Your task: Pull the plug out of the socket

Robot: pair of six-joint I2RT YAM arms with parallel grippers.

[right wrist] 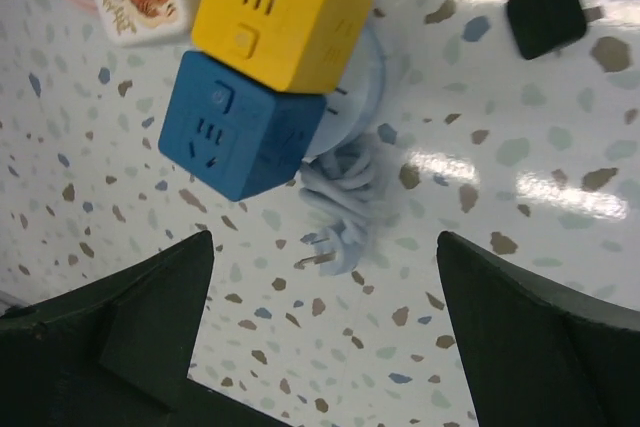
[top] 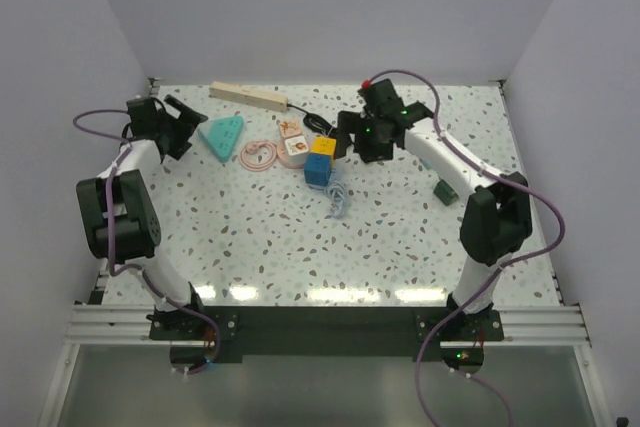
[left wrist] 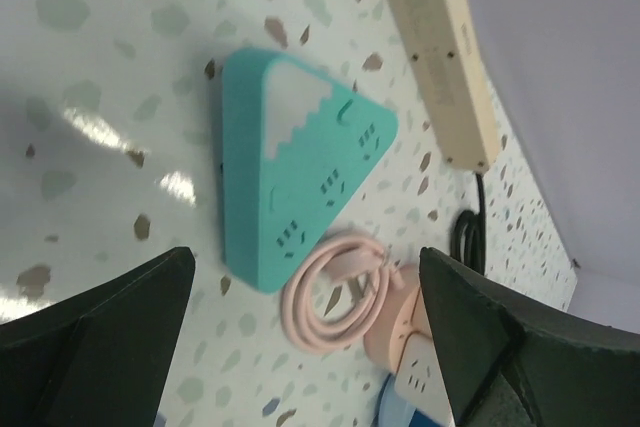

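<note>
The beige power strip (top: 248,95) lies at the back of the table. It also shows in the left wrist view (left wrist: 445,57), with no plug showing in its visible outlets. Its thin black cord (left wrist: 470,232) runs from its right end. A black plug (right wrist: 545,9) lies loose on the table with its prongs bare, near the coloured cubes (top: 322,127). My left gripper (top: 195,132) is open and empty above the teal strip (left wrist: 310,347). My right gripper (top: 345,139) is open and empty above the cubes (right wrist: 325,337).
A teal triangular power strip (top: 223,135) lies left of centre, with a coiled pink cord (top: 262,155) and a pink cube (top: 293,139) beside it. A yellow cube (right wrist: 275,12) and a blue cube (right wrist: 240,127) touch, with a pale blue cord (right wrist: 345,192). A dark object (top: 445,190) lies right.
</note>
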